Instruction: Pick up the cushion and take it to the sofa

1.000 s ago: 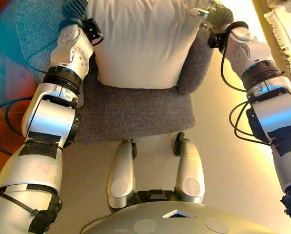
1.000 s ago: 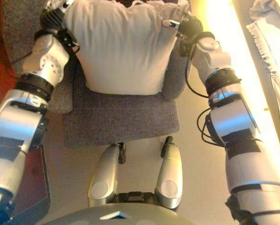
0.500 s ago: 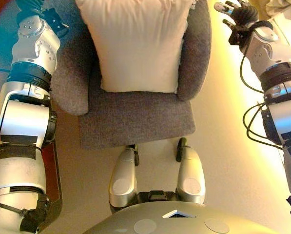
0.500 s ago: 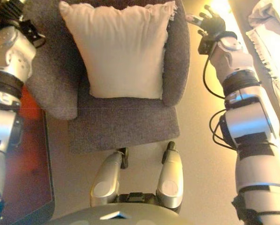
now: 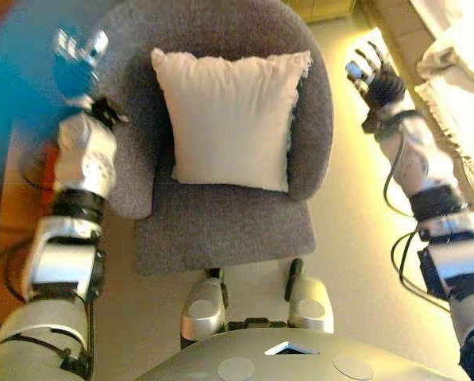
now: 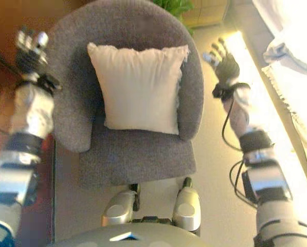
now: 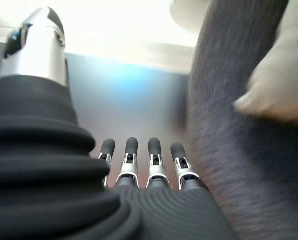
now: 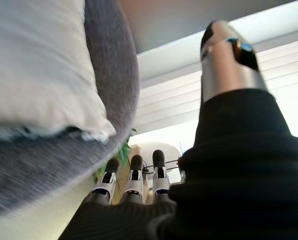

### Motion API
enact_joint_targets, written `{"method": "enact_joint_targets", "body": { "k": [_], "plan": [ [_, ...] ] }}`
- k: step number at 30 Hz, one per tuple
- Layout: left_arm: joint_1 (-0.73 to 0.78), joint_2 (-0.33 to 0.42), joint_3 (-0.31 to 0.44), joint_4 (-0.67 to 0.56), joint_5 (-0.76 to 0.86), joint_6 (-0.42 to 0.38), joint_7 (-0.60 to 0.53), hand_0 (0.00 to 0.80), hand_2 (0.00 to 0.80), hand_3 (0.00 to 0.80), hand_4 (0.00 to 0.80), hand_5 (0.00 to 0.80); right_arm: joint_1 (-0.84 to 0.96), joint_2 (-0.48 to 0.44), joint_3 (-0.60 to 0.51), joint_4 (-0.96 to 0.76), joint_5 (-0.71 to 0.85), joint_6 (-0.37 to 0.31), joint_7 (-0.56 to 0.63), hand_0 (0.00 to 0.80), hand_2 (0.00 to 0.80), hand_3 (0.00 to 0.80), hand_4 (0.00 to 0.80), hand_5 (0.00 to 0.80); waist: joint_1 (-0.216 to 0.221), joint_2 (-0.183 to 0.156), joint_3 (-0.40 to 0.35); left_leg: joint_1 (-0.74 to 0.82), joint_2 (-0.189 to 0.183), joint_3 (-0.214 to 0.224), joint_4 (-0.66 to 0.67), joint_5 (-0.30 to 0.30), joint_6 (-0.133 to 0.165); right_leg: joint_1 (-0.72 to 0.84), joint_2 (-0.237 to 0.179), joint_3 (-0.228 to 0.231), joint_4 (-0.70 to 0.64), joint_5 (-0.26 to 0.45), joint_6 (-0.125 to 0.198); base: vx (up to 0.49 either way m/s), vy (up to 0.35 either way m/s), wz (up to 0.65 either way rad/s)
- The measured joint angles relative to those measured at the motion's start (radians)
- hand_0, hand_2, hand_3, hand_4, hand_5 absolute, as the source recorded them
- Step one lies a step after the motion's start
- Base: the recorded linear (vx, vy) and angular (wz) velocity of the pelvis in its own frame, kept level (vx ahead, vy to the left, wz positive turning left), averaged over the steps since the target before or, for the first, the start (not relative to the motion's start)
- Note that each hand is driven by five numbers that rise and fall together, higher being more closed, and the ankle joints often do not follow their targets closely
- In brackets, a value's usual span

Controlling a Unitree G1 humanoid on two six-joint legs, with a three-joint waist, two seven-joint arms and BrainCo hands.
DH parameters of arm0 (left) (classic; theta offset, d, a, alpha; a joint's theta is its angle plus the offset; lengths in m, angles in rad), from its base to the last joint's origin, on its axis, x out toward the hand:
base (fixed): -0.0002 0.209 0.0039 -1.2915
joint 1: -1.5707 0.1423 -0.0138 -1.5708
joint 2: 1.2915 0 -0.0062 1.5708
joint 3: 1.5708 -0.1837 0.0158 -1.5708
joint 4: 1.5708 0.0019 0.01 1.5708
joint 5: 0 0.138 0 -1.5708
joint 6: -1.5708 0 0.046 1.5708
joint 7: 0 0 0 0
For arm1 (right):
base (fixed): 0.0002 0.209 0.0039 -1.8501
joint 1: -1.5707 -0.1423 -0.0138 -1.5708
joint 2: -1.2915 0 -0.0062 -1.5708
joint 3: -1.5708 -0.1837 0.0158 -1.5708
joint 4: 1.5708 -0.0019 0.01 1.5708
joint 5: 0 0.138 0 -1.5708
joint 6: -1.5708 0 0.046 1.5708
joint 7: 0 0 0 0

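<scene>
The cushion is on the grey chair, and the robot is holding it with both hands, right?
Not quite. The cushion is on the grey chair, but neither hand holds it. The left eye view shows the left hand and right hand open, out past the chair's sides.
</scene>
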Motion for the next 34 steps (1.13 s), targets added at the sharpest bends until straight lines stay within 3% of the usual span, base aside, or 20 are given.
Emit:
{"method": "enact_joint_targets", "body": {
  "k": [4,8,11,21,34],
  "plan": [
    [0.248,-0.145,0.000,-0.186,0.028,-0.002,-0.088,0.000,0.000,0.000,0.000,0.000,0.254,0.125,-0.020,-0.074,-0.081,-0.009,0.043,0.000,0.000,0.000,0.000,0.000,0.001,-0.019,-0.056,0.063,0.001,0.005,-0.047,0.000,0.000,0.076,0.012,0.002,-0.073,0.009,0.009,0.057,0.008,0.04],
    [0.390,-0.204,-0.001,-0.232,0.027,0.020,-0.192,0.000,0.000,0.000,0.000,0.000,0.396,0.181,-0.013,-0.105,-0.113,-0.018,0.124,0.000,0.000,0.000,0.000,0.000,0.005,-0.022,-0.086,0.103,0.001,0.029,-0.075,0.001,0.002,0.129,0.017,0.005,-0.142,0.037,0.014,-0.013,0.014,-0.08],
    [0.453,-0.205,-0.001,-0.232,0.029,0.042,-0.236,0.000,0.000,0.000,0.000,0.000,0.447,0.182,-0.003,-0.111,-0.121,-0.024,0.174,0.000,0.000,0.000,0.000,0.000,0.009,-0.025,-0.107,0.118,0.002,0.033,-0.092,0.003,0.004,0.152,0.022,0.004,-0.180,0.054,0.014,-0.044,0.016,-0.04],
    [0.700,-0.206,0.006,-0.219,0.019,0.054,-0.321,0.000,0.000,0.000,0.000,0.000,0.635,0.240,-0.008,-0.102,-0.096,-0.080,0.180,0.000,0.000,0.000,0.000,0.000,0.023,-0.036,-0.160,0.134,0.002,0.054,-0.146,0.028,0.005,0.174,0.029,0.002,-0.259,0.091,0.012,-0.073,0.015,-0.02],
    [0.694,-0.200,-0.051,-0.219,0.020,0.052,-0.324,0.000,0.000,0.000,0.000,0.000,0.644,0.247,0.065,-0.101,-0.101,-0.110,0.119,0.000,0.000,0.000,0.000,0.000,0.024,-0.035,-0.160,0.133,0.002,0.057,-0.192,0.061,0.003,0.166,0.035,0.001,-0.292,0.117,0.007,-0.042,-0.006,0.00]
  ]
}}
